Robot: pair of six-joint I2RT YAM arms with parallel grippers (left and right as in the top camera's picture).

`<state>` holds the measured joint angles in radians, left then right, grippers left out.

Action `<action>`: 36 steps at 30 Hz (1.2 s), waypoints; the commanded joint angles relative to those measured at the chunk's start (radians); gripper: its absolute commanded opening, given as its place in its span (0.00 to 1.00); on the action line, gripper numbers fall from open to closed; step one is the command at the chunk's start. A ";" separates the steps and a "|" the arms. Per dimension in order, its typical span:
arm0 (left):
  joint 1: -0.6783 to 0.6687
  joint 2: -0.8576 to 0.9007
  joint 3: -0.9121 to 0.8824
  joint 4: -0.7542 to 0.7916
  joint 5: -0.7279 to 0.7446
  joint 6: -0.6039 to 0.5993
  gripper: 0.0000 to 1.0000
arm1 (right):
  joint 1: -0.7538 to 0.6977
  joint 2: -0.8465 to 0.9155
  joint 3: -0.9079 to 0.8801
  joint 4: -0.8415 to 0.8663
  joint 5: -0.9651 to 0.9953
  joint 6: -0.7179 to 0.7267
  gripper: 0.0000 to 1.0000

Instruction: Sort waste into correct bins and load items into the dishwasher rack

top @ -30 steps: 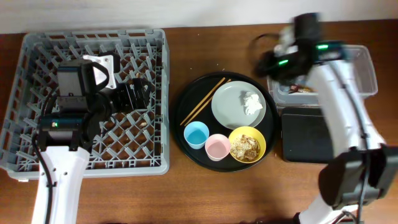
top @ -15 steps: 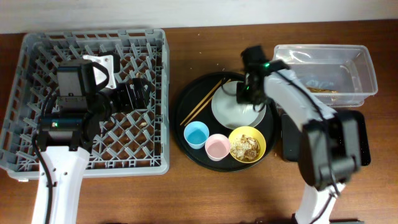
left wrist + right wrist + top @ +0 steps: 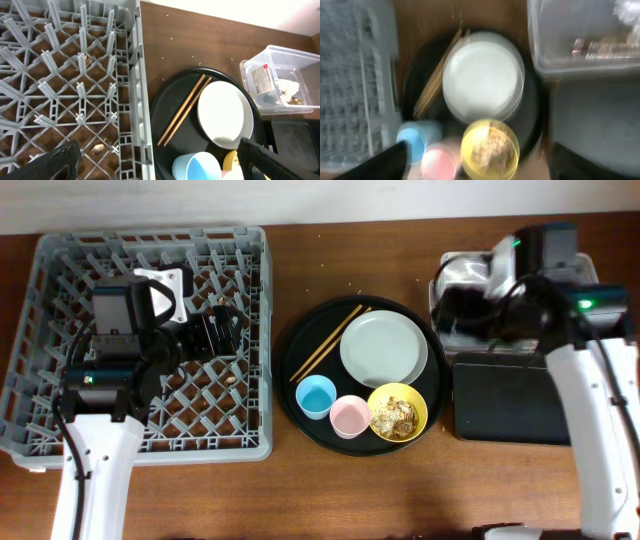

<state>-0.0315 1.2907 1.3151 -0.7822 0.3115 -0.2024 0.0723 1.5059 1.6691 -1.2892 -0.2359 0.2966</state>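
The grey dishwasher rack (image 3: pixel 150 235) fills the left. My left gripper (image 3: pixel 215 330) hangs open and empty over it (image 3: pixel 157 150). The round black tray (image 3: pixel 300 370) carries the bare pale plate (image 3: pixel 383 348), two chopsticks (image 3: pixel 330 340), the blue cup (image 3: pixel 316 396), the pink cup (image 3: pixel 350 416) and the yellow bowl (image 3: pixel 421 405) with beige leftovers (image 3: pixel 393 416). My right gripper (image 3: pixel 462 305) is open and empty (image 3: pixel 477 155) by the clear tub (image 3: pixel 300 60). The white napkin (image 3: pixel 289 87) lies in the tub beside a brownish scrap (image 3: pixel 298 101).
The shallow black rectangular tray (image 3: pixel 505 400) sits just in front of the clear tub, right of the round tray. My right arm covers most of the tub from above. A small crumb (image 3: pixel 97 148) lies on the rack floor.
My right arm swung from the tub to the plate and back over the tub. The napkin has left the plate and now lies in the clear tub. The left arm has not moved.
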 commanded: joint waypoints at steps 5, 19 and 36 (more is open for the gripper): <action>0.002 0.000 0.014 0.002 0.014 0.010 0.99 | 0.349 0.039 -0.312 0.111 0.030 -0.009 0.45; 0.002 0.000 0.013 -0.052 0.040 0.010 0.99 | 0.395 0.056 -0.639 0.449 -0.016 -0.102 0.31; 0.235 0.006 0.013 0.046 0.941 -0.085 0.97 | 0.264 -0.052 -0.169 0.311 -0.616 -0.376 0.04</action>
<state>0.1699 1.2926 1.3151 -0.7544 0.8326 -0.2813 0.3801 1.4864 1.3792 -0.9985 -0.4683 0.1154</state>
